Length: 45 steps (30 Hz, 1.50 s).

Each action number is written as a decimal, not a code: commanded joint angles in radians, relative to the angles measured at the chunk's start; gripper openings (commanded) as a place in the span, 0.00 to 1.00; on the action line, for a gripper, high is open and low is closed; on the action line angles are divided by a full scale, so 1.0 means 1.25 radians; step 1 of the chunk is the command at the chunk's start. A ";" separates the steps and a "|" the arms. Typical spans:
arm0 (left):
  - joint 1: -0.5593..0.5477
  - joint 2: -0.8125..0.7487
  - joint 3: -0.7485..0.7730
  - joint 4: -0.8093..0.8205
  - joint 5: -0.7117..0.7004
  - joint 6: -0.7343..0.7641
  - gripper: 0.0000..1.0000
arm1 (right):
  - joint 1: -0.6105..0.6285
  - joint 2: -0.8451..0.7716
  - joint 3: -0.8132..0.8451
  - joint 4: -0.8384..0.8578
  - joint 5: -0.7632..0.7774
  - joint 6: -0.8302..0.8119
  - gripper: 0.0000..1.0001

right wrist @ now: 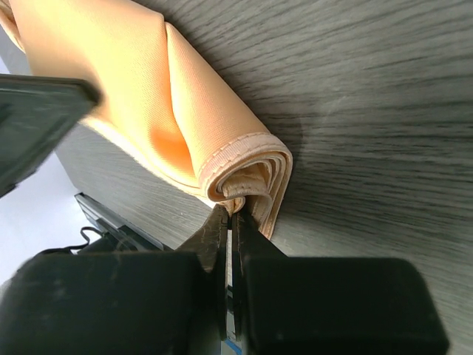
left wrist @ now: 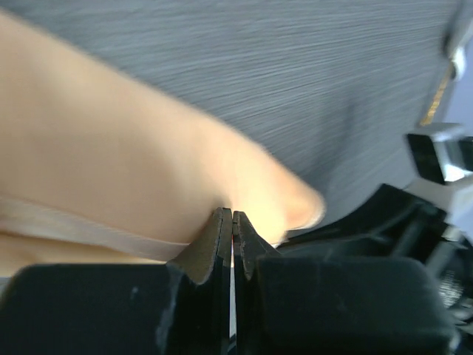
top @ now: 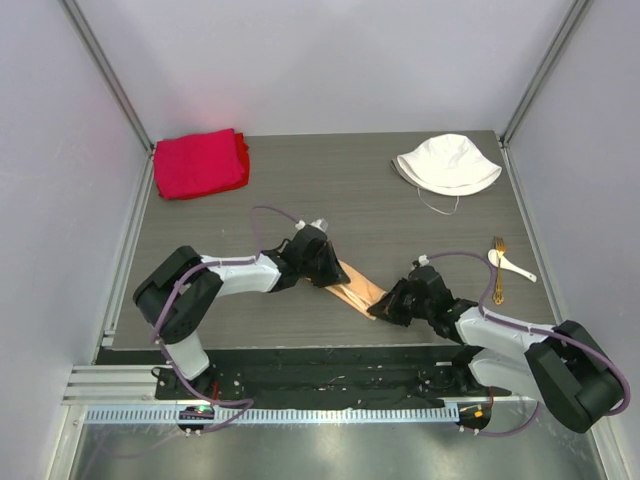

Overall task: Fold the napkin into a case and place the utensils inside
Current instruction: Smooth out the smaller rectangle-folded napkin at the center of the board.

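Napkin (top: 357, 288), folded into a narrow peach strip, is lying slantwise near the front edge of the table (top: 400, 225), reaching between both grippers. The right gripper (right wrist: 231, 216) is pinching the layered end of the strip, jaws clenched. The left gripper (left wrist: 232, 220) is moving its closed tips over the middle of the strip; whether cloth is caught there is not showing. The white spoon (top: 513, 265) and gold fork (top: 497, 270) are lying together well apart on the right.

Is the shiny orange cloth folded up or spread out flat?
Folded. The napkin shows several stacked layers at its end in the right wrist view, and from above it is a narrow strip.
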 commanded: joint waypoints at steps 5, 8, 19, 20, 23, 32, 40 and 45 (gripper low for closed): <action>0.019 0.022 -0.079 0.013 -0.025 0.056 0.04 | 0.000 -0.049 0.051 -0.196 0.033 -0.086 0.07; 0.018 0.026 -0.101 0.030 -0.019 0.049 0.04 | -0.022 -0.077 0.112 -0.296 0.030 -0.142 0.23; 0.018 0.025 -0.111 0.019 -0.039 0.061 0.04 | -0.162 0.004 0.286 -0.437 -0.027 -0.379 0.40; 0.018 0.027 -0.112 0.019 -0.038 0.063 0.04 | -0.161 0.014 0.292 -0.435 -0.032 -0.379 0.38; 0.018 0.030 -0.111 0.021 -0.037 0.063 0.04 | -0.162 0.023 0.286 -0.428 -0.042 -0.371 0.39; 0.018 0.027 -0.112 0.020 -0.034 0.064 0.04 | -0.162 0.036 0.244 -0.356 -0.068 -0.356 0.41; 0.015 0.039 -0.112 -0.003 -0.050 0.056 0.01 | -0.161 0.067 0.239 -0.337 -0.034 -0.340 0.03; 0.015 0.042 -0.122 -0.040 -0.093 0.039 0.00 | -0.163 0.004 0.206 -0.415 0.073 -0.339 0.01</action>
